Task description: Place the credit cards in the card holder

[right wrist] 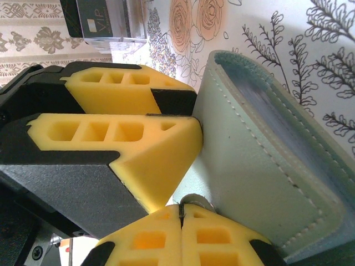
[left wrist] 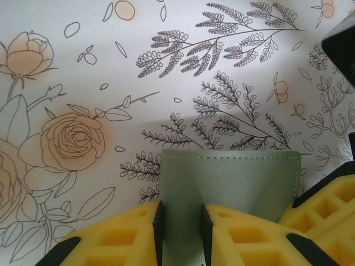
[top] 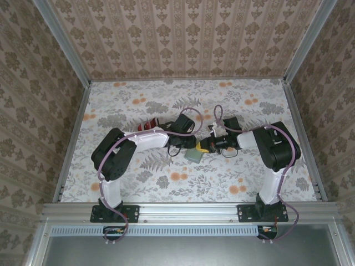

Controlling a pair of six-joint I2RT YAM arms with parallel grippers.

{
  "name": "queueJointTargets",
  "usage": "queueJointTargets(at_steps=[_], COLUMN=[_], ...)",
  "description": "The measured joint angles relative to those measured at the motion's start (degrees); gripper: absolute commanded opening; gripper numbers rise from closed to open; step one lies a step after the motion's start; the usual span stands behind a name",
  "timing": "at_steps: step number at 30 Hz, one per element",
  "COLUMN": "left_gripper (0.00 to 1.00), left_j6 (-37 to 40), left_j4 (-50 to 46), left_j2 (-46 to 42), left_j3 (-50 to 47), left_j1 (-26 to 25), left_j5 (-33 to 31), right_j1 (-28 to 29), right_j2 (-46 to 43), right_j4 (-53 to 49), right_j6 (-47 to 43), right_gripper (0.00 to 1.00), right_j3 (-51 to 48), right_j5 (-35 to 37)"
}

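Observation:
The card holder is a grey-green stitched case lying mid-table between both arms. My left gripper reaches it from the left. In the left wrist view the left gripper has its jaws a narrow way apart, with the left strip of the card holder pinched between the pads. My right gripper is shut, with a small grey tab of the card holder caught at its tips. The left fingers press on the holder's outer face. A credit card marked VIP is in view.
A red-and-white striped block stands left of the left wrist. A dark credit card marked VIP on a clear base sits behind the left fingers. Raised rails edge the floral table, with patterned walls behind.

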Motion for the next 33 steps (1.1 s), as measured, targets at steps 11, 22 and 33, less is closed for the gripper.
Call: queueJointTargets(at_steps=[11, 22, 33], left_gripper=[0.25, 0.24, 0.25], left_j6=[0.0, -1.0, -1.3], left_j4=[0.7, 2.7, 4.6], left_j2=[0.0, -0.4, -1.2], left_j3=[-0.3, -1.7, -3.3], left_j1=[0.0, 0.0, 0.1], left_j5=[0.0, 0.0, 0.0], right_j1=[0.1, 1.5, 3.6], right_j2=[0.1, -0.9, -4.0], right_j4=[-5.9, -15.3, -19.5], right_j6=[-2.2, -4.5, -4.5], right_gripper=[0.0, 0.0, 0.05], right_j3=[2.2, 5.7, 6.7], right_j5=[1.1, 6.3, 13.3])
